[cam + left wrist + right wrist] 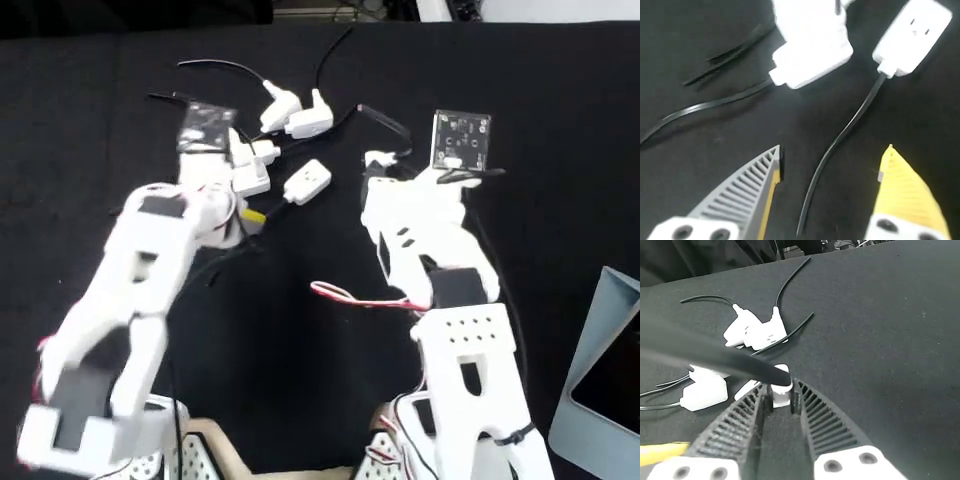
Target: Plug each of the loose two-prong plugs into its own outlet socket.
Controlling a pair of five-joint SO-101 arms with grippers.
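Observation:
My right gripper (780, 388) is shut on a small white two-prong plug (782, 390), whose black cable (715, 356) trails off across the view. In the high view this gripper (378, 162) sits right of the cluster of white pieces. A loose white outlet socket (915, 34) with two slots lies on the black cloth, its black cable (840, 140) running between my left fingers. My left gripper (834, 148) is open just short of it and holds nothing. Beside the socket lies a joined white plug and socket (810, 45). From above, the left gripper (250, 206) sits below the socket (308, 180).
Another joined white plug and socket pair (295, 115) lies farther back, with thin black cables (215, 66) fanning out. A red and white wire (355, 298) crosses the cloth between the arms. A grey object (600, 380) stands at the right edge.

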